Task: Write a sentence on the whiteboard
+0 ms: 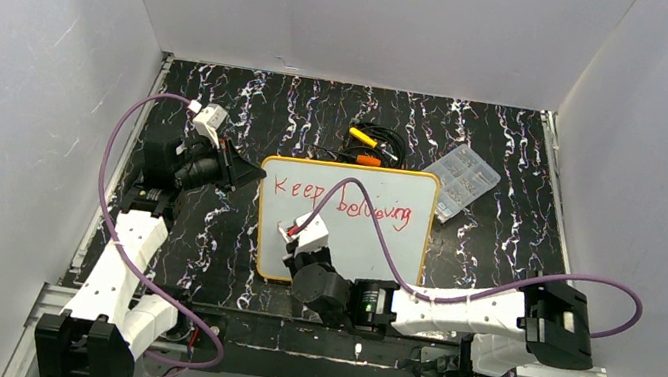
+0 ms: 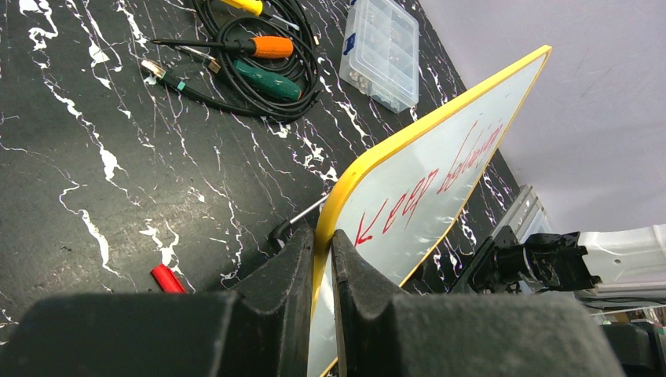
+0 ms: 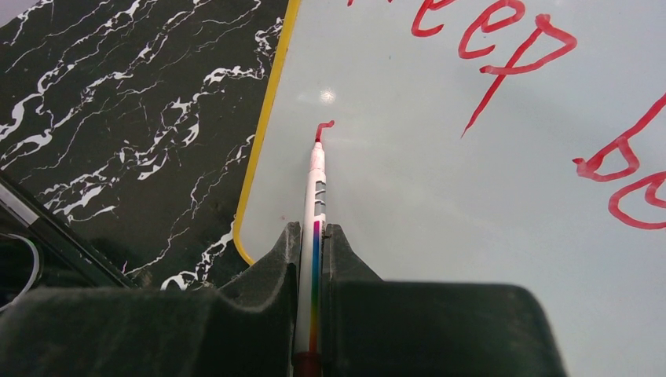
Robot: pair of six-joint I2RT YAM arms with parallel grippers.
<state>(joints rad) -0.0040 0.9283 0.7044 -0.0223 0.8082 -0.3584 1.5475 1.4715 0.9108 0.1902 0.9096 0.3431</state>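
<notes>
Two claws show in the top view. The left claw [image 1: 249, 173] is shut on the upper left corner of the whiteboard [image 1: 370, 255], which stretches away from it to the right across the black marbled desk [image 1: 501, 256]. The right claw [image 1: 293, 243] sits over the board's lower left part, below the start of the sentence [image 1: 340, 202], red lettering that reads "Keep believing" in one line. Beyond the board's far edge, well apart from both claws, lie a clear box [image 1: 466, 181] and a tangle of screwdrivers [image 1: 368, 149] and black cable.

From the left wrist, the two dark fingers [image 2: 357, 275] pinch the board's yellow rim between them, touching it on both sides. The red writing runs away from the claw along the white face. A small red cap [image 2: 167, 278] lies on the desk just left of the claw; the screwdrivers, cable and box are far ahead.

From the right wrist, the claw is closed tight on a slim white marker [image 3: 316, 188] with a rainbow stripe, which sticks straight out ahead of the fingers. Its red tip touches the board at a short red hook [image 3: 324, 126], near the left rim and beneath "Keep".
</notes>
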